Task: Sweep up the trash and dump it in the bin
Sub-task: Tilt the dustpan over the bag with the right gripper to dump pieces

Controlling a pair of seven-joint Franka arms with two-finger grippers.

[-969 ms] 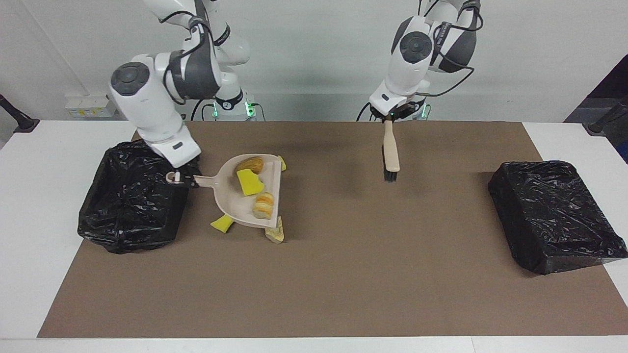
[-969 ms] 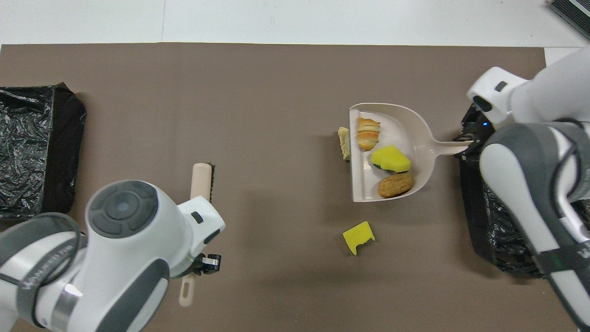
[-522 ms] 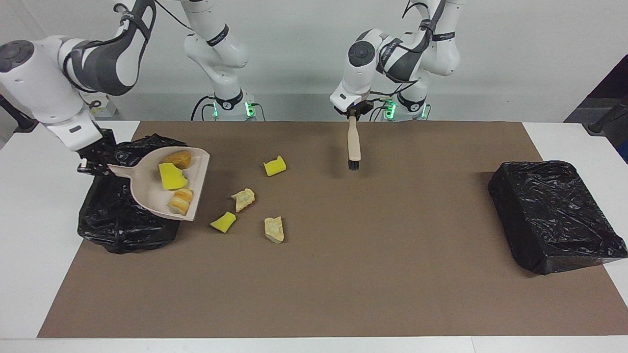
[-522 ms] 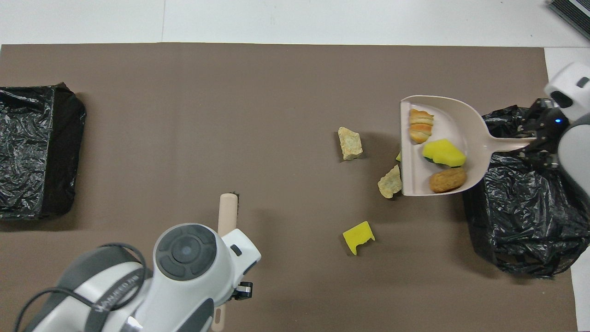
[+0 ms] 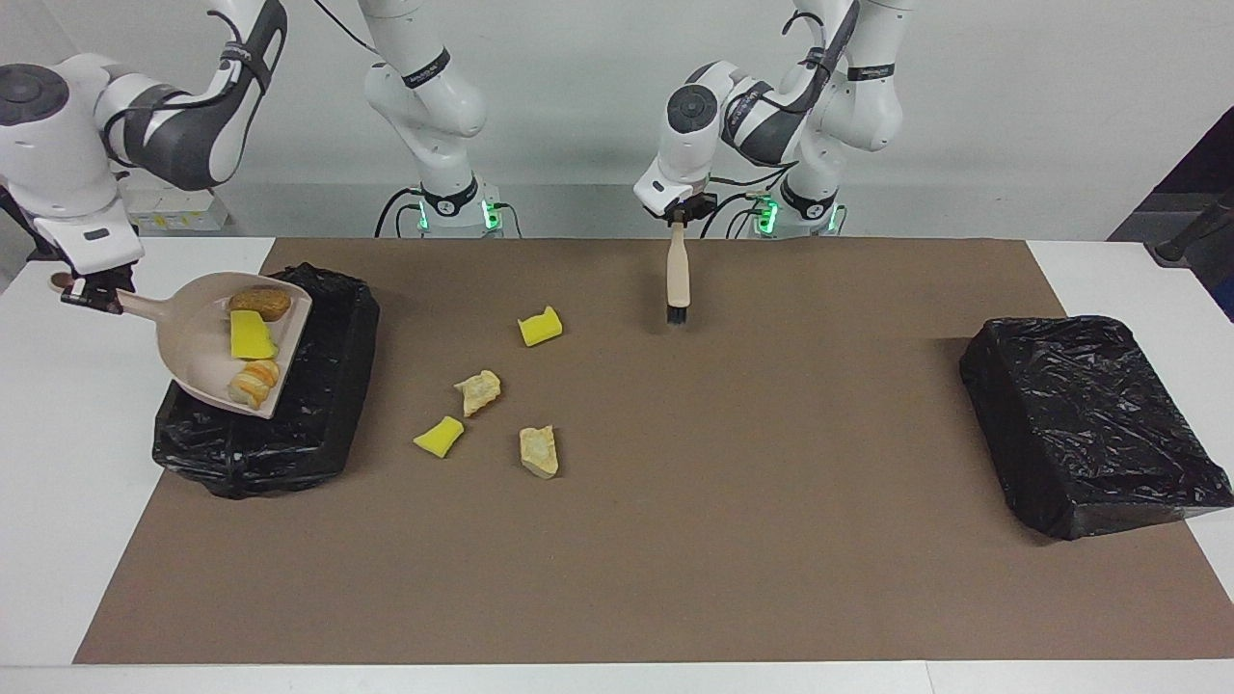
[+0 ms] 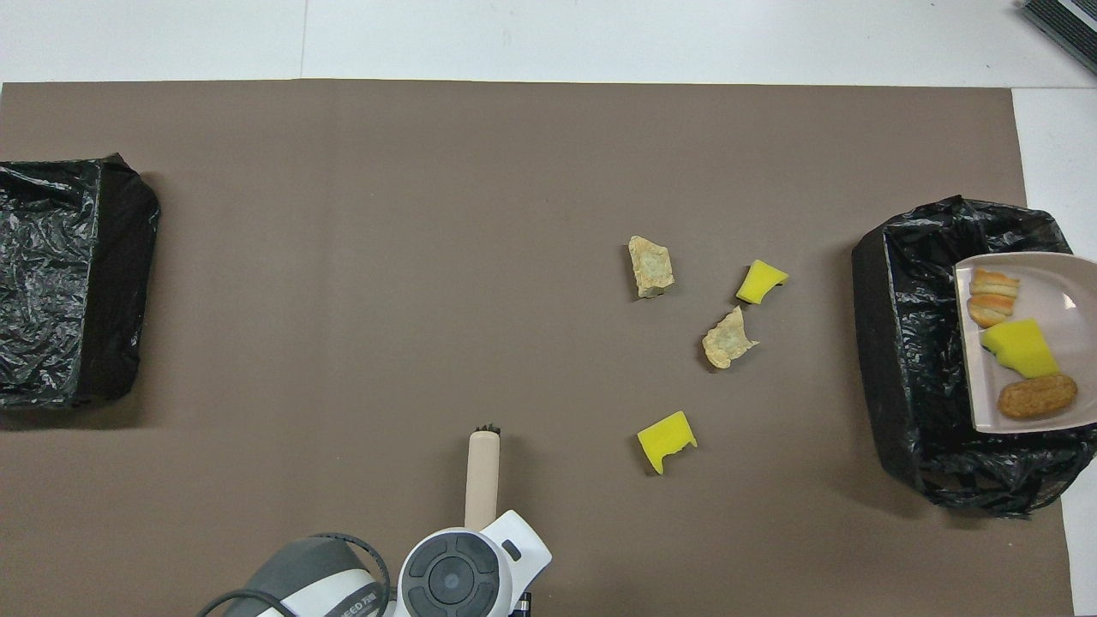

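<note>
Beige plastic dustpan (image 5: pixel 207 352), at the left of the facing view, hangs tilted over the open black-lined bin (image 5: pixel 333 386); the right gripper (image 5: pixel 89 292) is clamped on its handle end at the far left. Three pieces of trash lie in the pan, well clear of the fingers: a brown oval lump (image 5: pixel 259 303), a yellow wedge (image 5: pixel 253 335) and a striped beige lump (image 5: pixel 254 383) near the pan's lower lip. Four pieces stay on the brown mat (image 5: pixel 675 540), left of frame centre: a yellow wedge (image 5: pixel 540 327), a beige lump (image 5: pixel 479 390), a second yellow wedge (image 5: pixel 439 436) and a second beige lump (image 5: pixel 540 450). The left gripper (image 5: pixel 681 214), upper centre, is closed on the brush (image 5: pixel 678 280), which hangs bristles-down over the mat. A second black-covered bin (image 5: pixel 1089 424) sits at the right edge; the mat between is bare.
</note>
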